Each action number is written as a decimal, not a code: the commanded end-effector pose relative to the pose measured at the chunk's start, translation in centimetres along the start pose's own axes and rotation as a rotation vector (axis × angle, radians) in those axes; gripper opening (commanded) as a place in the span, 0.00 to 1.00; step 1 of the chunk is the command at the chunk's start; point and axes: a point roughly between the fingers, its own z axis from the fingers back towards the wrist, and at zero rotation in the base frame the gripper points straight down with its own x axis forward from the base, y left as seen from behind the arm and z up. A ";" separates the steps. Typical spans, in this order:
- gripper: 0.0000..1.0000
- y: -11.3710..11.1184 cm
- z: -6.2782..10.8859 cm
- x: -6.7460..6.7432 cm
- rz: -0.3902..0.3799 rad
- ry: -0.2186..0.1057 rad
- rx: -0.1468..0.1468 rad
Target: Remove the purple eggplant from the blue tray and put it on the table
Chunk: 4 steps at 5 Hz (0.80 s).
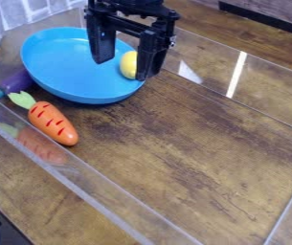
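Well, the eggplant [11, 84] should be light and firm, its glossy skin perhaps slippery; I'd pinch it across the middle, clear of the stem cap. It lies beside the tray [81, 84], outside the rim by the clear wall, apparently on the surface [184, 146] already, though I can't tell whether it leans. Farther on, toward the view's right, my gripper [125, 66] hangs over the tray, fingers spread, holding nothing, near the lemon [129, 65].
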 end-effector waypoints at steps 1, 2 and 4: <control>1.00 1.2 -1.0 0.8 -0.047 0.015 0.002; 1.00 3.7 -0.6 0.0 0.003 0.021 0.004; 1.00 11.1 -0.3 -0.9 -0.144 0.010 0.007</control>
